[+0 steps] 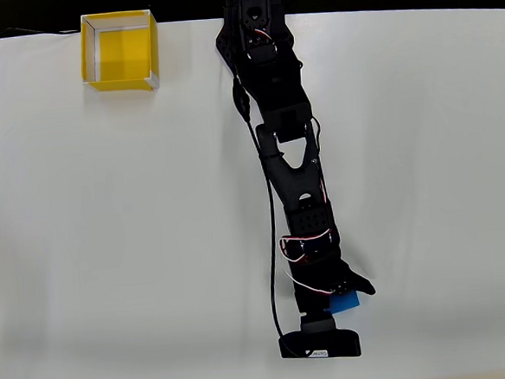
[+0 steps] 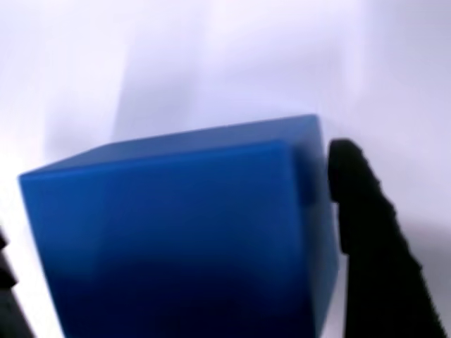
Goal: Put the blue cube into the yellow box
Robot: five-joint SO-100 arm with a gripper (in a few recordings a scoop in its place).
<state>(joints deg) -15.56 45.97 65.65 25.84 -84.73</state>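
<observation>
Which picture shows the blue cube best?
The wrist view: the blue cube looks big there, with a black finger of the tool against its right side. In the overhead view the blue cube is a small patch mostly hidden under the tool.

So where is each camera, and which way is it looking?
Overhead view: it sits high above the white table, looking straight down at the yellow box, with the whole black arm and its gripper showing.
Wrist view: it rides on the arm, looking along the gripper at the blue cube close up; one black finger shows beside the cube.
Shared: both see the blue cube between the fingers, and the table.
</observation>
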